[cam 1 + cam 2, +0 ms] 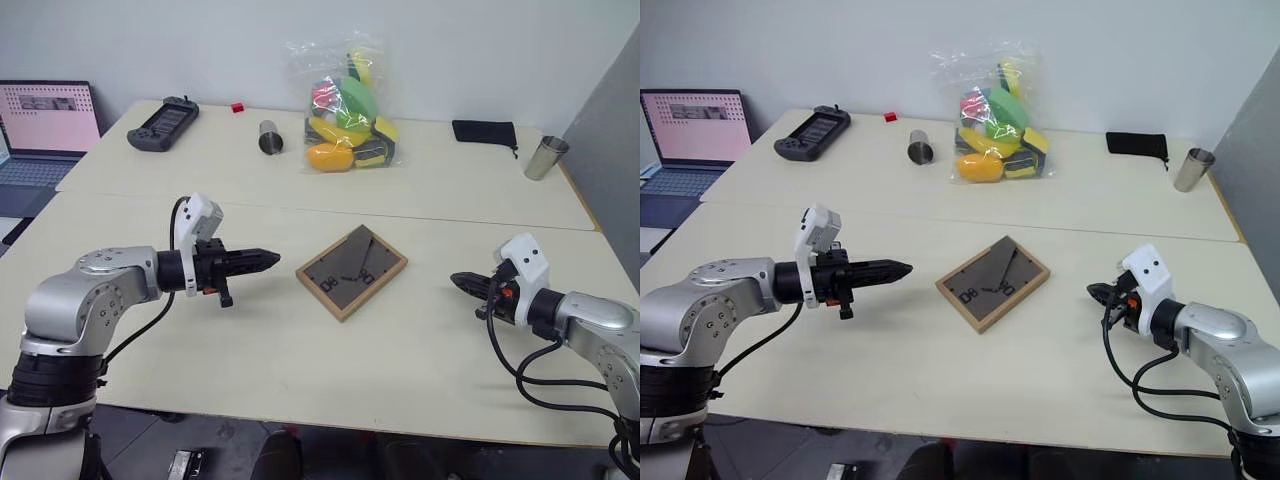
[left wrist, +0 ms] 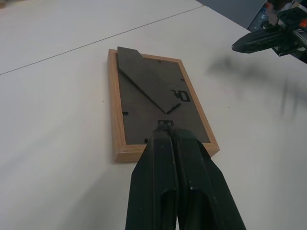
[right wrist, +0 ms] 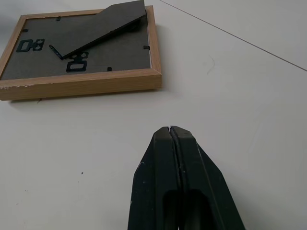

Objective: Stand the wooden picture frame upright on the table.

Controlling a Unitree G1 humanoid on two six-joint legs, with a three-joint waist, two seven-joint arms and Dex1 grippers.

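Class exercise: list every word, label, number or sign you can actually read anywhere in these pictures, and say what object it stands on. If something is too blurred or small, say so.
None can be read.
Laptop screen: pink page with a strip of tiny marks, too small to read.
Wooden picture frame: its dark back shows metal hangers and clips, shapes, not letters.
Handheld console: dark screen, nothing legible.
Bag of toys: no legible label.

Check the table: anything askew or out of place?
The wooden picture frame lies face down on the table, rotated diagonally to its edges, with its stand flap lifted slightly. A metal cup lies tipped on its side.
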